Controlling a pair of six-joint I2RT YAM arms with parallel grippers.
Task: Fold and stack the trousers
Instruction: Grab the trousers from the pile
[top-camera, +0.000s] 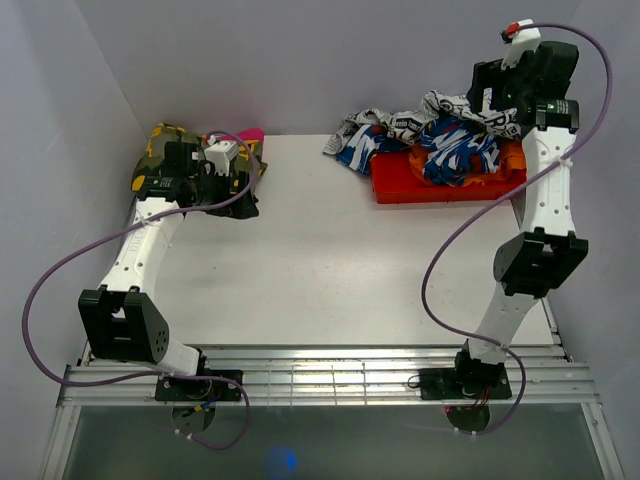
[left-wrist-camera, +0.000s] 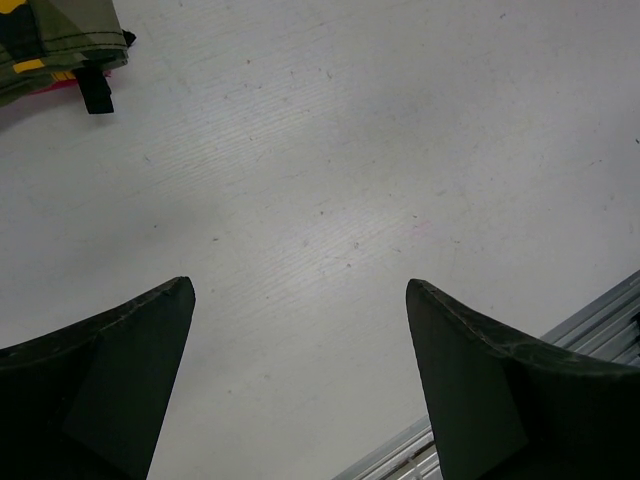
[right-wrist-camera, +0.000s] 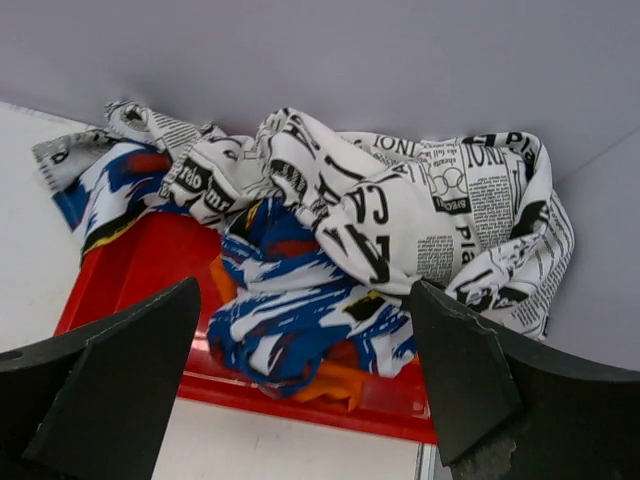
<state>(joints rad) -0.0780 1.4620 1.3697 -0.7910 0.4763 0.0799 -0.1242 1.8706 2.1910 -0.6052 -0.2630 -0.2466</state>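
Observation:
The newspaper-print trousers (top-camera: 455, 108) lie crumpled on top of a clothes pile in a red bin (top-camera: 400, 182) at the back right. In the right wrist view the trousers (right-wrist-camera: 420, 205) drape over a blue-and-white garment (right-wrist-camera: 300, 310). My right gripper (right-wrist-camera: 305, 340) is open and empty, hovering just above and in front of the pile; in the top view it (top-camera: 497, 105) sits at the pile's right end. My left gripper (left-wrist-camera: 300, 340) is open and empty above bare table, beside the camouflage garment (left-wrist-camera: 55, 45); in the top view it (top-camera: 225, 172) is at the back left.
A folded yellow-green camouflage garment (top-camera: 170, 150) with something pink (top-camera: 248, 134) behind it lies at the back left. An orange cloth (right-wrist-camera: 345, 380) lies under the blue garment. Walls enclose the table on the left, back and right. A metal rail (top-camera: 320, 372) runs along the near edge.

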